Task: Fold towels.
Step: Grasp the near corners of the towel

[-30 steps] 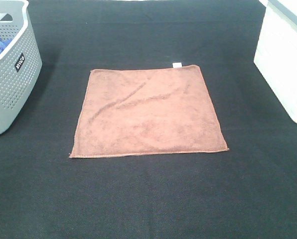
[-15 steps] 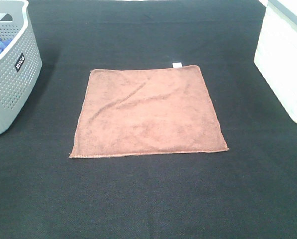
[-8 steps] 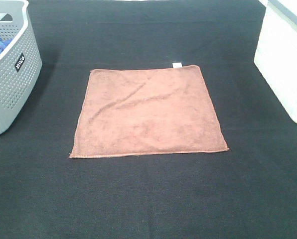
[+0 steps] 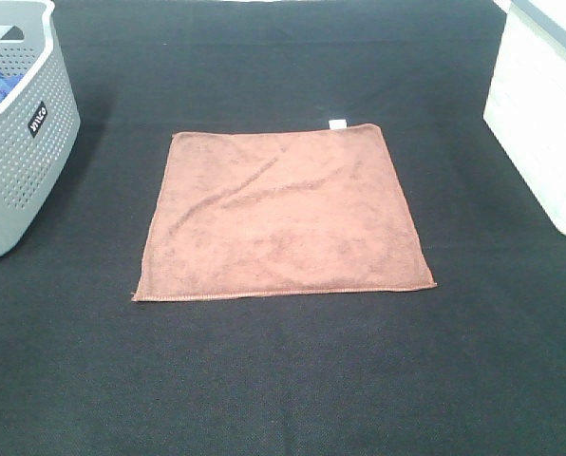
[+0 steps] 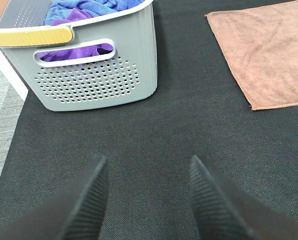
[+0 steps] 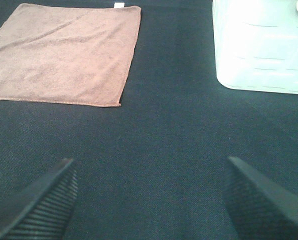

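The reddish-brown towel [image 4: 283,214] lies spread flat in the middle of the black table, its small white tag [image 4: 337,124] at the far right corner. It also shows in the left wrist view [image 5: 269,50] and the right wrist view [image 6: 64,52]. Neither arm appears in the high view. My left gripper [image 5: 148,175] hovers open over bare black cloth, apart from the towel's near left corner. My right gripper [image 6: 149,172] stands wide open over bare cloth, off the towel's near right corner. Nothing is between either pair of fingers.
A grey perforated basket [image 4: 22,161] with blue and purple cloths [image 5: 84,10] stands at the left edge. A white bin [image 4: 544,114] stands at the right edge. The table's left border meets grey floor [image 5: 1,125].
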